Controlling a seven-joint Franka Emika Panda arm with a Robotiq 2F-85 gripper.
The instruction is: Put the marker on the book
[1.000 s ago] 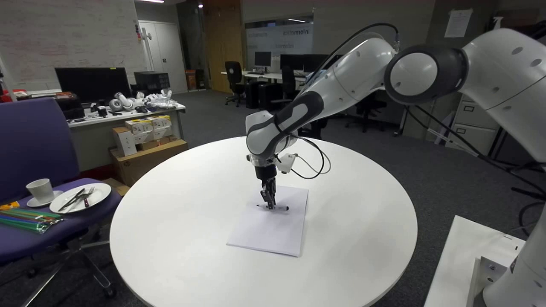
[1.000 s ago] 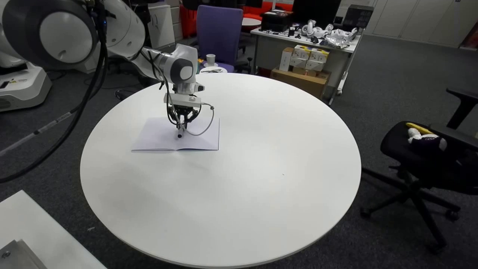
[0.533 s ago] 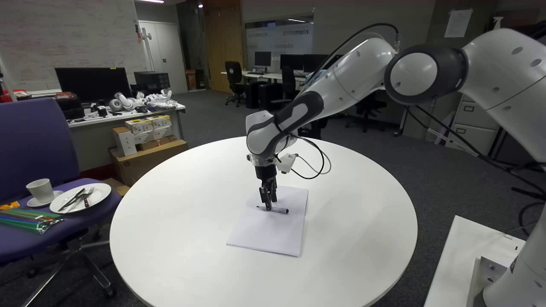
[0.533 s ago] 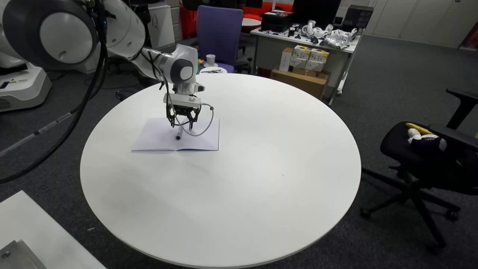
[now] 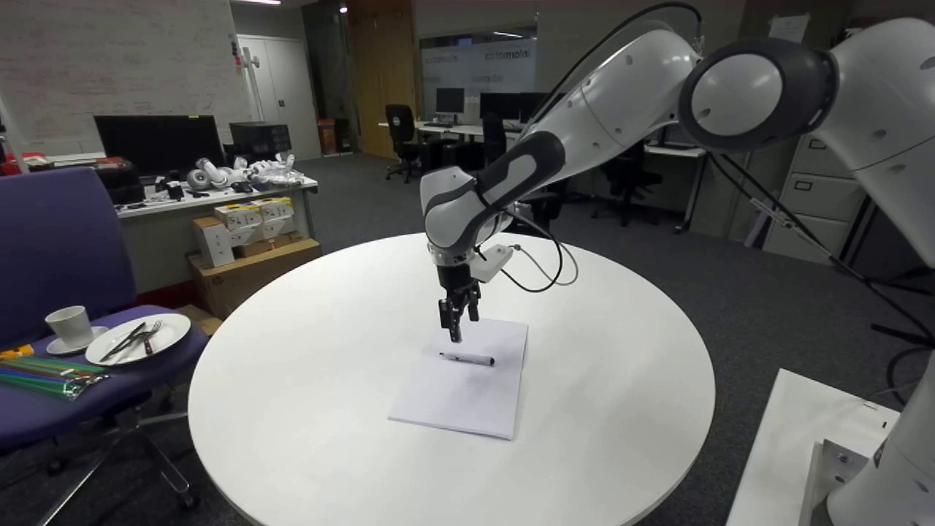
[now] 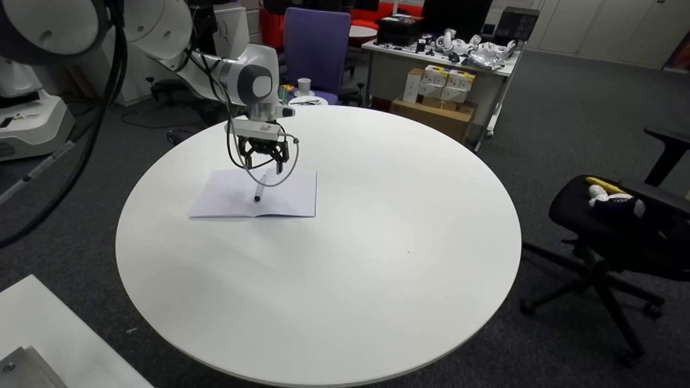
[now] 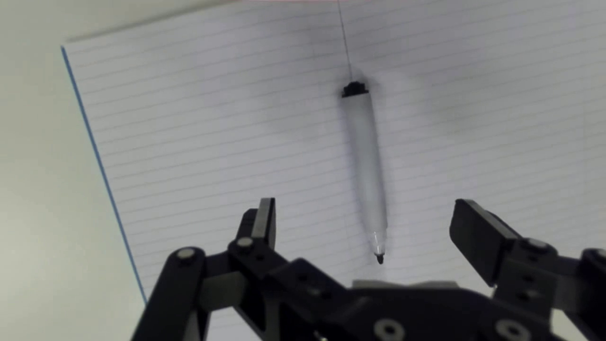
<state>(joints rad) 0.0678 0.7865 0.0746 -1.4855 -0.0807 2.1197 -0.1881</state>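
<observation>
The marker (image 7: pixel 364 156), a pale stick with black ends, lies flat on the ruled page of the open book (image 7: pixel 213 142). Both exterior views also show the marker (image 5: pixel 467 359) (image 6: pixel 260 189) resting there, well inside the edges of the white book (image 5: pixel 456 398) (image 6: pixel 226 199). My gripper (image 5: pixel 464 329) hangs above the page, apart from the marker. In the wrist view the fingers (image 7: pixel 263 222) stand wide on either side of the marker's thin tip end, with nothing held. Nothing of the marker is hidden in that view.
The book lies on a white round table (image 5: pixel 307 409). A purple chair (image 5: pixel 58 241) beside it bears a cup (image 5: pixel 70 326) and a plate (image 5: pixel 102 356) with cutlery. A black chair (image 6: pixel 609 231) stands at another side. Cables (image 6: pixel 116 81) hang along the arm.
My gripper has opened and let go of the marker, which has settled onto the book. Since then the arm has risen, lifting the fingers clear of the page.
</observation>
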